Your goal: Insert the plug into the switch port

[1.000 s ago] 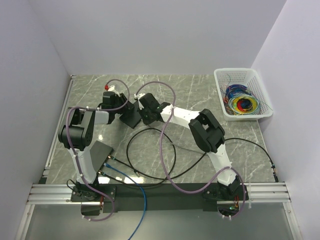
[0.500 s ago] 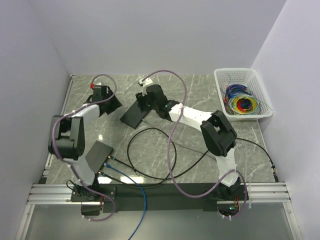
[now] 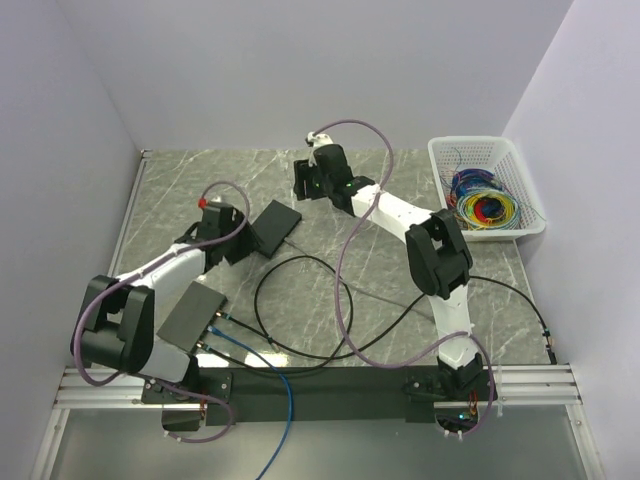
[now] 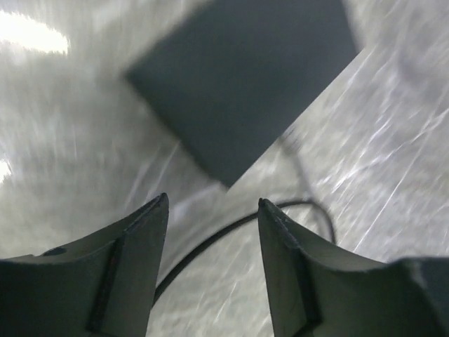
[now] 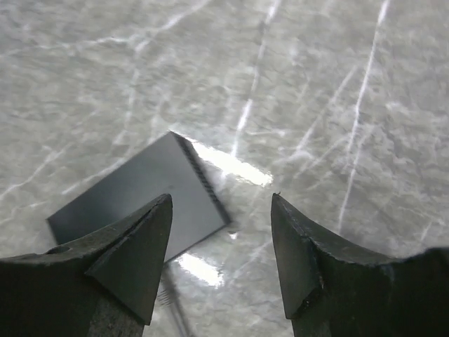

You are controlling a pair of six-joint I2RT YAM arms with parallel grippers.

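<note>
- Left gripper (image 4: 212,203): fingers apart, nothing held.
- Switch (image 4: 245,77): dark flat box on the marble table (image 5: 316,84), just ahead of this claw. Its long axis slants up toward the claw's right.
- Black cable (image 4: 203,244): passes beneath the claw toward the switch's near edge. The plug is too blurred to locate.
- Right gripper (image 5: 221,200): fingers apart, nothing held. The switch lies ahead on its left-finger side.
- Nearer arm, by judgement: left.
</note>
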